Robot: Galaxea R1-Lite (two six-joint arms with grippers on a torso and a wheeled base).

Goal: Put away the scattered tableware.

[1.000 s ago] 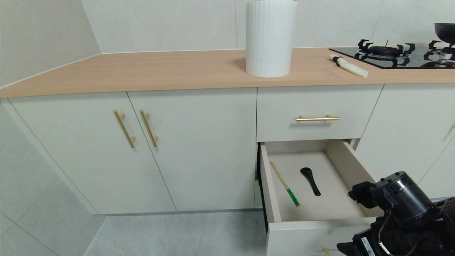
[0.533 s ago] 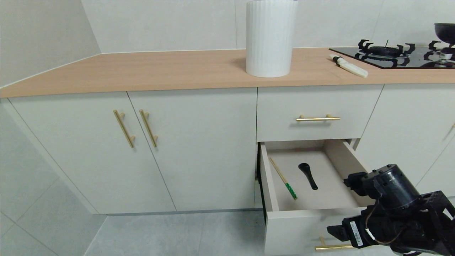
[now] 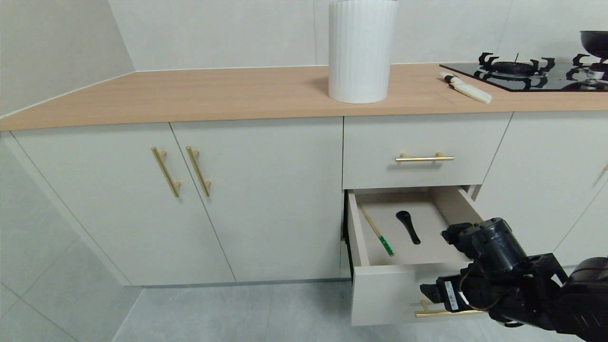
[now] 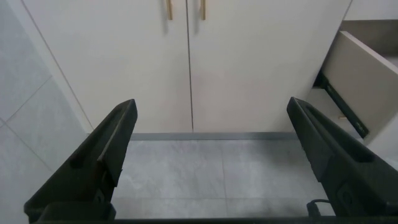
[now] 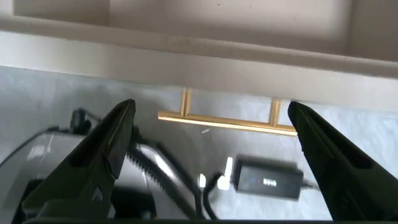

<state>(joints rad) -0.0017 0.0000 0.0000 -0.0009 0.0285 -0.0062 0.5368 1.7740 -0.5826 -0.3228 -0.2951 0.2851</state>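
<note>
drawer (image 3: pixel 380 294): the lower one, partly pulled out, under a shut drawer (image 3: pixel 422 142).
chopsticks (image 3: pixel 377 231): they lie inside the drawer, close along its left wall, with the green ends toward the front.
spoon (image 3: pixel 407 225): black, it lies on the drawer bottom just right of the chopsticks and does not touch them.
right gripper (image 5: pixel 210 109): low, before the drawer front. Its fingers are spread wide. The gold handle (image 5: pixel 227 122) shows between them. I cannot tell if a finger touches it.
left gripper (image 4: pixel 210 106): its fingers are spread wide. It faces the foot of the cabinet doors (image 4: pixel 186 56) and the grey floor (image 4: pixel 205 174), to the left of the drawer.
counter (image 3: pixel 213 95): a white ribbed container (image 3: pixel 362 50) stands above the drawers. A pale knife (image 3: pixel 465 88) lies near the stove (image 3: pixel 527 76).
</note>
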